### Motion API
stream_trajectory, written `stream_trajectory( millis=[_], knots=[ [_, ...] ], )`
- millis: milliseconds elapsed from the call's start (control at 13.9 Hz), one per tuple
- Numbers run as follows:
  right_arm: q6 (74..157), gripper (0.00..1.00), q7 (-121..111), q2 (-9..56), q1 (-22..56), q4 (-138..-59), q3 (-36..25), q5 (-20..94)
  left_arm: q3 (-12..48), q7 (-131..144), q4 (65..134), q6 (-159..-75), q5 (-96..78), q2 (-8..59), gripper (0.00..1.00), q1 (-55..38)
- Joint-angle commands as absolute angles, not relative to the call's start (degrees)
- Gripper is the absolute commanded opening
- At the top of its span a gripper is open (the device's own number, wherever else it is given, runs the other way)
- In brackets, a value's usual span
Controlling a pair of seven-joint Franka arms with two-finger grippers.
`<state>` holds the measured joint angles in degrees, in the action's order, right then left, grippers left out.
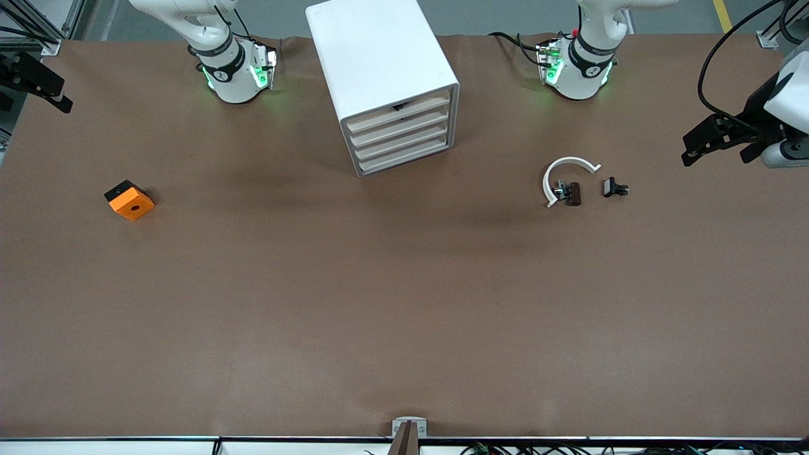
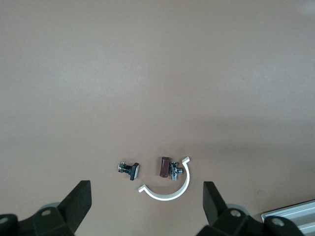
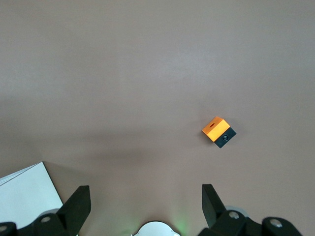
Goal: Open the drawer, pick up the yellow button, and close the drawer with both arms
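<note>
The white cabinet (image 1: 379, 57) stands between the two arm bases, and its corner shows in the right wrist view (image 3: 24, 191). Its four pale cream drawer fronts (image 1: 399, 136) all sit flush. A small dark speck (image 1: 399, 107) shows at the top drawer's upper edge. The button is hidden. My left gripper (image 1: 714, 151) is open and empty above the left arm's end of the table, with its fingers wide apart in the left wrist view (image 2: 145, 206). My right gripper (image 1: 38, 82) is open and empty above the right arm's end of the table (image 3: 142, 206).
An orange cube with a hole and a black side (image 1: 129, 200) (image 3: 218, 132) lies toward the right arm's end. A white curved band with a dark clip (image 1: 565, 183) (image 2: 170, 184) and a small black clip (image 1: 614, 188) (image 2: 129, 169) lie toward the left arm's end.
</note>
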<state>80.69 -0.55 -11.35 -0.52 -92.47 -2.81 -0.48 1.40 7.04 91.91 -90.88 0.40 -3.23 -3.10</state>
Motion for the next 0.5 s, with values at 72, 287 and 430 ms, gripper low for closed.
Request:
stream_trajectory(
  millis=[72, 287, 430],
  knots=[
    [80.9, 1.0, -1.1, -11.3, -0.7, -92.1, -2.5, -1.8, 1.3, 6.3, 91.3, -90.1, -0.6, -2.7, 1.0, -2.9],
    [80.9, 1.0, -1.1, -11.3, -0.7, -92.1, -2.5, -1.8, 1.3, 6.1, 91.6, -89.9, -0.5, -2.6, 1.0, -2.8],
    [80.9, 1.0, -1.1, -11.3, -0.7, -92.1, -2.5, -1.8, 1.3, 6.5, 91.8, -87.6, -0.5, -2.4, 1.0, -2.9]
  ],
)
